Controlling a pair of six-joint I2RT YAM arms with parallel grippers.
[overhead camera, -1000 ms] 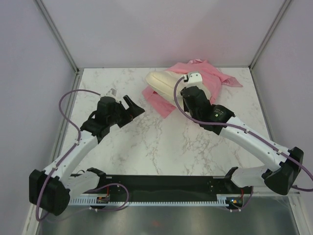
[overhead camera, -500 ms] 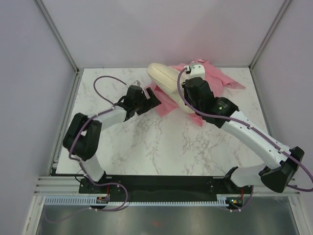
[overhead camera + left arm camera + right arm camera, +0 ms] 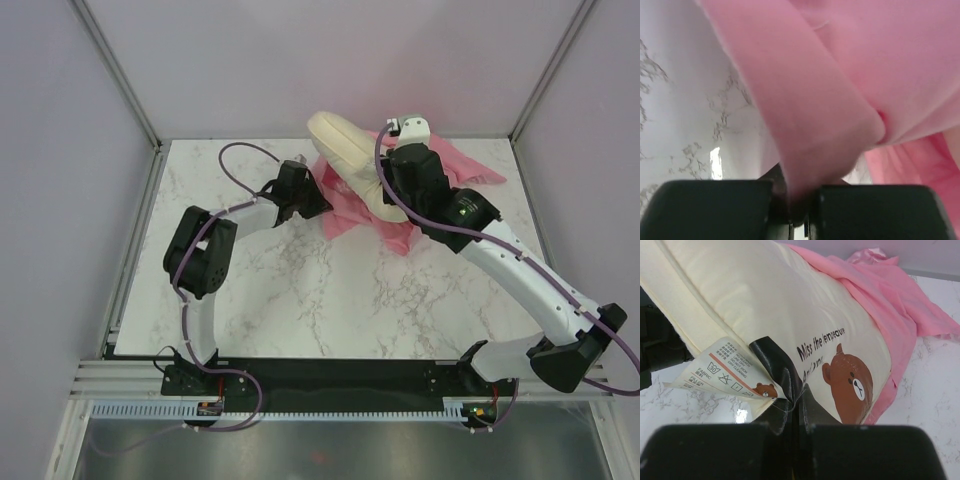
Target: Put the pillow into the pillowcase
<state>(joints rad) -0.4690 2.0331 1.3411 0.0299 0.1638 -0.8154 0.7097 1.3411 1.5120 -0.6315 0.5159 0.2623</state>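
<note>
The cream pillow (image 3: 345, 160) with its brown bear face (image 3: 850, 382) is lifted at the back of the table, lying partly over the pink pillowcase (image 3: 455, 165). My right gripper (image 3: 797, 402) is shut on the pillow's near edge, beside its white care label (image 3: 722, 372). My left gripper (image 3: 797, 210) is shut on a fold of the pillowcase (image 3: 805, 110) at its left edge (image 3: 322, 190). The near end of the pillow is hidden behind the right arm in the top view.
The marble table (image 3: 300, 290) stretches out in front of the fabric. Pale walls and metal frame posts (image 3: 115, 75) close in the back and sides. The left arm (image 3: 200, 250) reaches across the left half of the table.
My left gripper moved right to the pillowcase's left edge and shut on it. My right gripper carried the pillow a little farther back and higher.
</note>
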